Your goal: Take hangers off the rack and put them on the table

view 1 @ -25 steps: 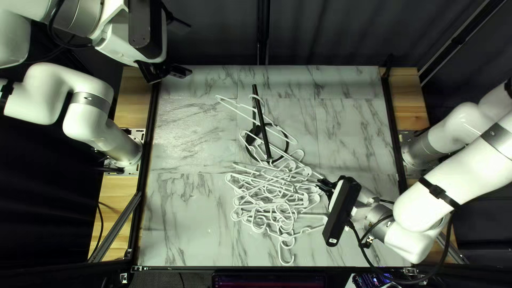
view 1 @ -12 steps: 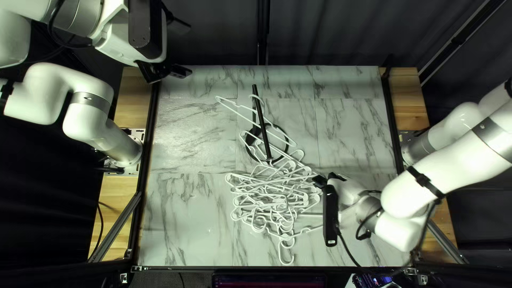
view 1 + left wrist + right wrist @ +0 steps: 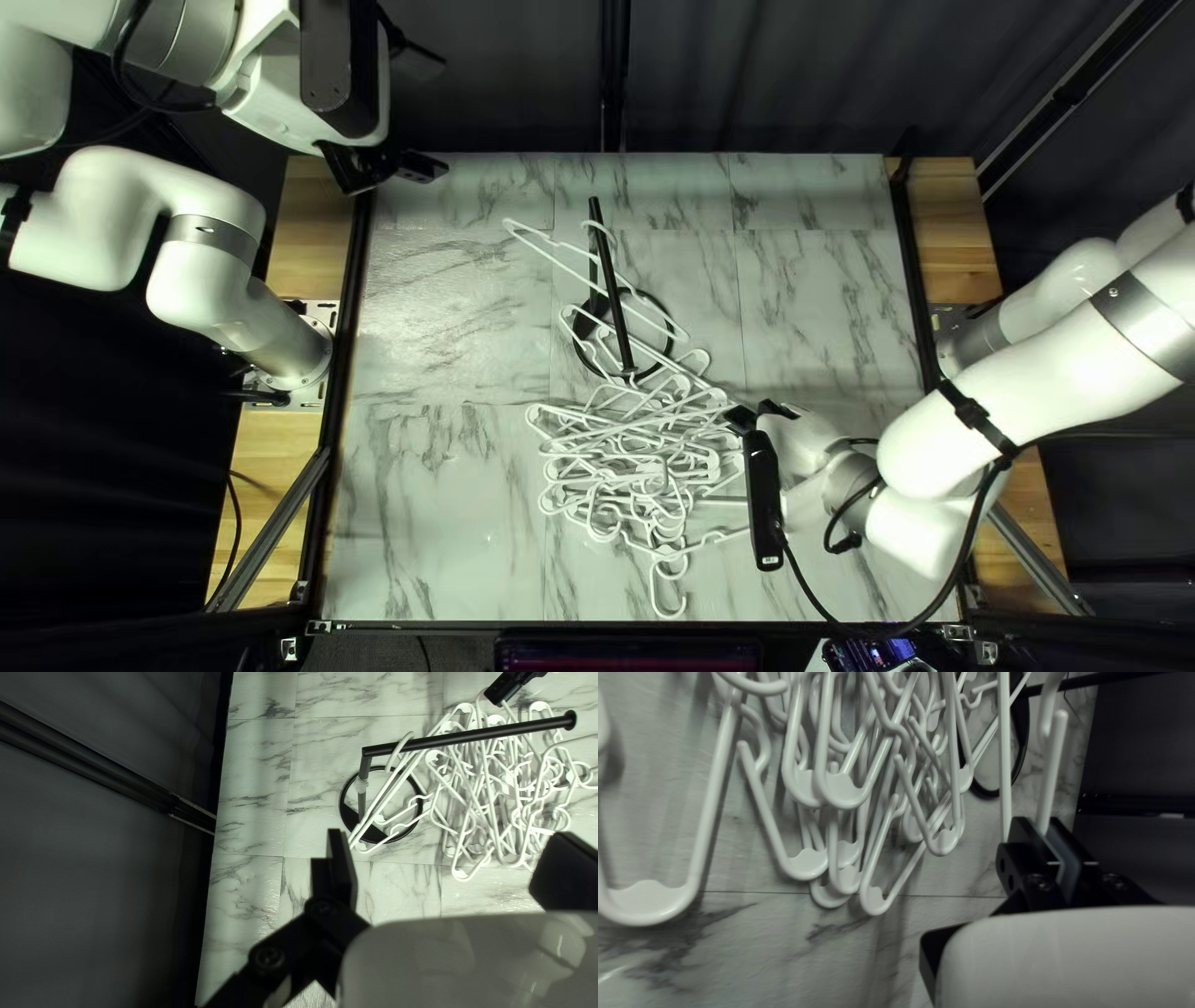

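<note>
My left gripper is over the table's far left corner; in the left wrist view the left gripper has its fingers wide apart, nothing between them. My right gripper is at the right side of the white hangers. In the right wrist view the right gripper is closed around a white hanger rod. The black rack has a round base on the table; white hangers hook over its bar near the post. Others tangle around and below the bar; which still hang, I cannot tell.
The marbled table shows bare surface left of the hangers. A black rail runs along the table's left side, another along its right. One hanger hook lies close to the near edge.
My right gripper has shifted slightly left and toward the far edge, its wrist turning. Hanger parts beside it moved a little. My left arm has stayed still.
</note>
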Robot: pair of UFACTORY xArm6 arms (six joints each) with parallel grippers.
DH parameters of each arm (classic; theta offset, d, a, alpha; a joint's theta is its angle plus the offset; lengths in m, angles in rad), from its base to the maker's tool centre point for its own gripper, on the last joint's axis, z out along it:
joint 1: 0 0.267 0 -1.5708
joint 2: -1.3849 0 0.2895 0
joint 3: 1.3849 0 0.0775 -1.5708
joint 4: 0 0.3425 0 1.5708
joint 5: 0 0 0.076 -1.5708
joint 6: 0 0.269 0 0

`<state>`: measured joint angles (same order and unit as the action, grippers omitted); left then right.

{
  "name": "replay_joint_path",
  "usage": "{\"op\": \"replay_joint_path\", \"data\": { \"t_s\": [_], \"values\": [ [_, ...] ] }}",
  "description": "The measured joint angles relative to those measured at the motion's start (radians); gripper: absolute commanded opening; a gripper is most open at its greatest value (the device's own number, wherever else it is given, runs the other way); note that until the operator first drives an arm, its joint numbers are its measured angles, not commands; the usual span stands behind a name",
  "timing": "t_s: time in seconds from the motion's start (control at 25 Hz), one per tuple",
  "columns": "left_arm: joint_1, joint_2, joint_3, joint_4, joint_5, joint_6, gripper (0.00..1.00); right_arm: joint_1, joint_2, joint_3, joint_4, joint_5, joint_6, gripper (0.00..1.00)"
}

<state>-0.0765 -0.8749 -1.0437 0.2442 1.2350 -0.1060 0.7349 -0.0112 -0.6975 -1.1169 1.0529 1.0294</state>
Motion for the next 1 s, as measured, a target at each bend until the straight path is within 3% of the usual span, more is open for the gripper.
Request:
{"op": "replay_joint_path", "data": {
  "t_s": [0.36, 1.0],
  "values": [
    [0.0, 0.0, 0.0, 0.0, 0.0, 0.0, 1.0, 0.047, 0.036, 0.029, -0.122, 0.057, -0.032, 0.0],
    [0.0, 0.0, 0.0, 0.0, 0.0, 0.0, 1.0, 0.066, 0.119, -0.029, -0.095, 0.142, -0.019, 0.0]
  ]
}}
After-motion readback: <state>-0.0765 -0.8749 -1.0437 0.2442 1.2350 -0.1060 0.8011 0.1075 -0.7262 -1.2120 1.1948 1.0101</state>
